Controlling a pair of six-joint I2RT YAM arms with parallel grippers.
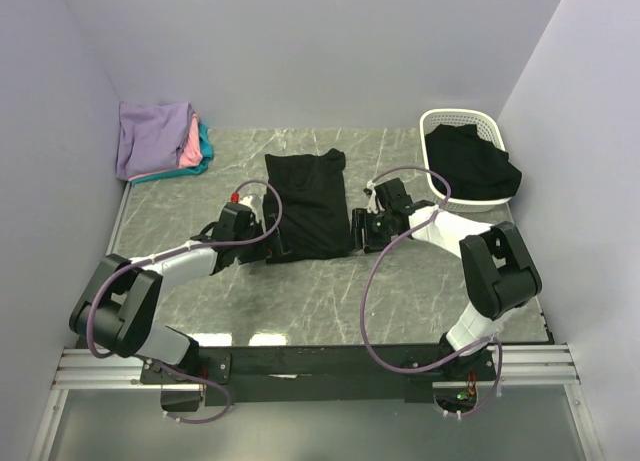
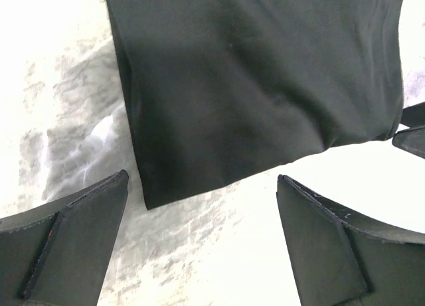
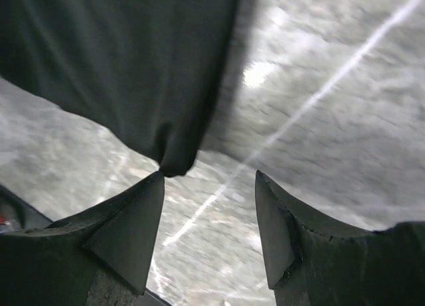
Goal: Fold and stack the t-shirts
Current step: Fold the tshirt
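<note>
Grey-green marbled stone table top (image 1: 200, 281) fills the top view. At its centre lies the flat black cloth t-shirt (image 1: 308, 203), partly folded into a long panel. The left gripper (image 1: 278, 243) sits at the shirt's 7 o'clock corner and the right gripper (image 1: 358, 231) at its 4 o'clock corner, both low over the stone. Looping purple cables (image 1: 364, 301) arch over both arms, one close by the shirt's 9 o'clock edge. At the table's 10 o'clock corner rests the folded pile of lavender, pink and teal cloth shirts (image 1: 160, 139), well apart from the black one. At 2 o'clock stands the white perforated plastic basket (image 1: 455, 114). A crumpled black cloth shirt (image 1: 478, 166) fills it and spills over the 4 o'clock rim.

From the left wrist, the left gripper (image 2: 202, 246) has its jaws spread wide, with the black shirt's near corner between them. The flat black cloth t-shirt (image 2: 259, 87) lies just ahead, its nearest corner at 7 o'clock, clear of both fingers (image 2: 66, 253). At the 3 o'clock edge a dark tip of the right gripper shows beside the shirt's other corner.

From the right wrist, the right gripper (image 3: 209, 220) also has its jaws apart and clamps nothing. A bunched corner of the t-shirt (image 3: 119, 60) reaches the tip of the 9 o'clock finger (image 3: 126, 233); whether it touches cannot be told.
</note>
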